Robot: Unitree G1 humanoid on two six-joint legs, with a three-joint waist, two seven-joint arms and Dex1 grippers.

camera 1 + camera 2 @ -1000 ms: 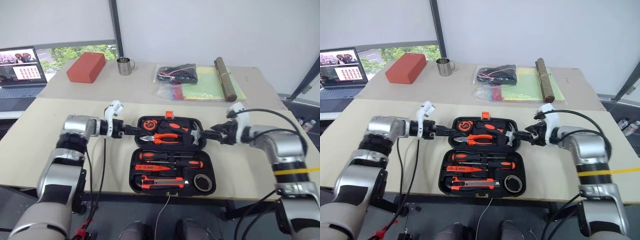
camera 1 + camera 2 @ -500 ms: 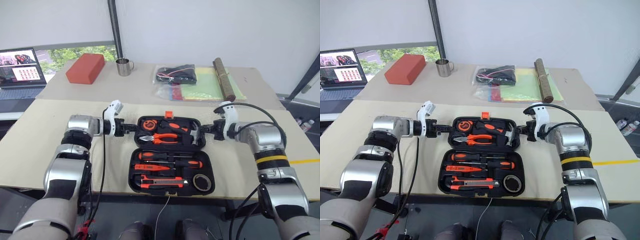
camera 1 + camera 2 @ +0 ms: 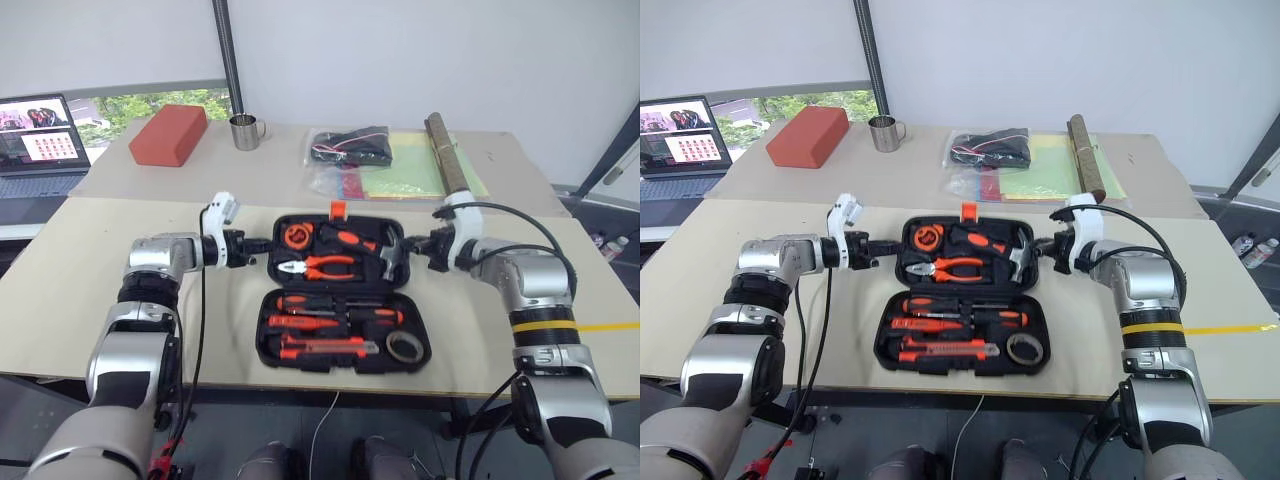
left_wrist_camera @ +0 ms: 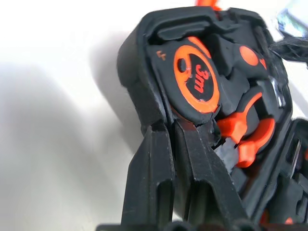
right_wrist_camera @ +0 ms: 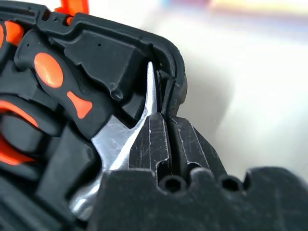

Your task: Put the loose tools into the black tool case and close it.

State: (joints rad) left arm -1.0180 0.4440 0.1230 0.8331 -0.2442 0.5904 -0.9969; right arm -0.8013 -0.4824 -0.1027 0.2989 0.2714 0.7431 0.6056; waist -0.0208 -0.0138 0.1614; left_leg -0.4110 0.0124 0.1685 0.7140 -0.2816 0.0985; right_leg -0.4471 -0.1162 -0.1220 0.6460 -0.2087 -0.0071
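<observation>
I have the far half of the black tool case (image 3: 335, 300) pinched at both ends: my left gripper (image 3: 262, 246) has its fingers pressed together on the left rim, and my right gripper (image 3: 412, 250) is clamped the same way on the right rim beside the hammer (image 5: 120, 139). The case lies open on the table (image 3: 60, 290), just in front of me, its far half tipped up a little. The grip is thin, just fingertips on a narrow plastic edge, so I judge the lid could slip out as it swings over. If one hand leads the other, the hinge may twist and the near half skid. A tool sitting proud could also block the latch (image 3: 338, 209). In the near half I count two screwdrivers (image 3: 335, 300), one utility knife (image 3: 330, 347), one tester pen (image 3: 300, 333) and one tape roll (image 3: 405, 346); in the far half lie one tape measure (image 4: 197, 79), one pair of pliers (image 3: 320, 266) and that hammer.
</observation>
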